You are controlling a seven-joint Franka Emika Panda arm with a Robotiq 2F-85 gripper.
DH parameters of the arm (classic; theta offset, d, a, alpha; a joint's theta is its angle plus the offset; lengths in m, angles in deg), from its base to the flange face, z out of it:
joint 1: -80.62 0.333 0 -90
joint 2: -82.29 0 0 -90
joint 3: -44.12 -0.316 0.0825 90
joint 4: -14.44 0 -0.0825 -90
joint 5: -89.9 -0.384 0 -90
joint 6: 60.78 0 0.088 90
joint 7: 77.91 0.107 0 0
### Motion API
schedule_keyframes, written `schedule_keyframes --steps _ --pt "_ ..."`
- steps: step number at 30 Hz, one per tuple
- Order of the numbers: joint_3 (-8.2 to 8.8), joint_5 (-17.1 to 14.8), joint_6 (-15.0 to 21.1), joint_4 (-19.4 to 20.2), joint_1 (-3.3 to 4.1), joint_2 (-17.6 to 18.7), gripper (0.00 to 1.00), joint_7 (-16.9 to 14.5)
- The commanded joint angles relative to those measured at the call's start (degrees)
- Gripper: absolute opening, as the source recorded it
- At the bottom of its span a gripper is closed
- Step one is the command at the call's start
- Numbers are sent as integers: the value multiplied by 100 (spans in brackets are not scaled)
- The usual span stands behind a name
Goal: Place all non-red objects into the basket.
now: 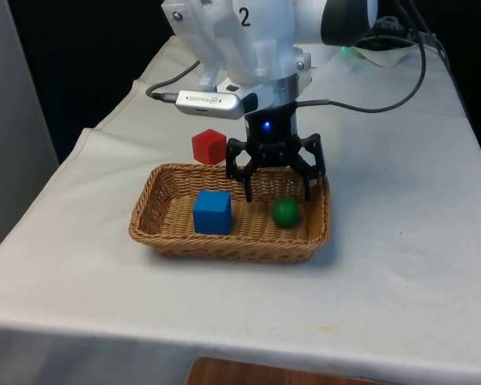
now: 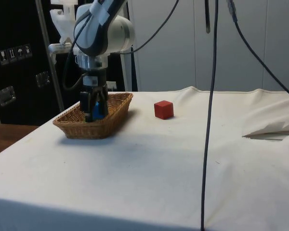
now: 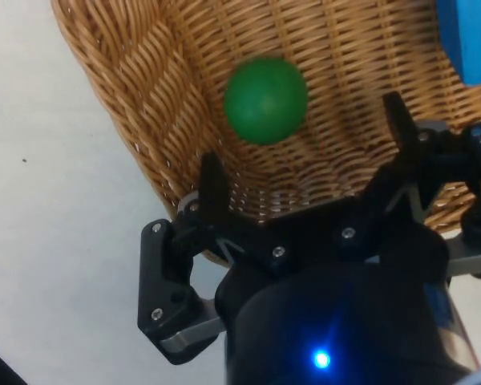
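Observation:
A wicker basket sits in the middle of the table. Inside it lie a blue cube and a green ball. My gripper hangs open just over the basket's far side, above and slightly behind the ball, with nothing between its fingers. The wrist view shows the green ball free on the basket floor, beyond my spread fingertips, and a corner of the blue cube. A red cube rests on the cloth behind the basket. From the side, the gripper stands inside the basket, with the red cube apart from it.
A black cable hangs down in the foreground of the side view. Cables trail over the cloth near the robot's base. Open cloth lies all around the basket.

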Motion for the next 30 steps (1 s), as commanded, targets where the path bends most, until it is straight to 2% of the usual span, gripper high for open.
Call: schedule_keyframes --steps 1,7,8,9,12,16,17,18,24,25,26,30 --pt "6 0 -17 -6 6 -40 100 11" --pt "57 34 -206 103 29 -338 100 40" --pt "23 0 -212 40 0 -275 100 0" --pt "63 40 -264 149 34 -441 100 46" --pt "74 52 -315 235 40 -590 100 63" --pt "74 63 -395 332 40 -779 100 80" --pt "34 6 -390 286 6 -733 100 17" --pt "80 63 -430 378 40 -859 100 80" --pt "74 69 -493 584 46 -1169 100 69" --pt "40 11 -470 516 11 -1083 100 23" --pt "74 69 -498 619 46 -1209 100 63" --pt "69 74 -521 791 57 -1415 100 63"
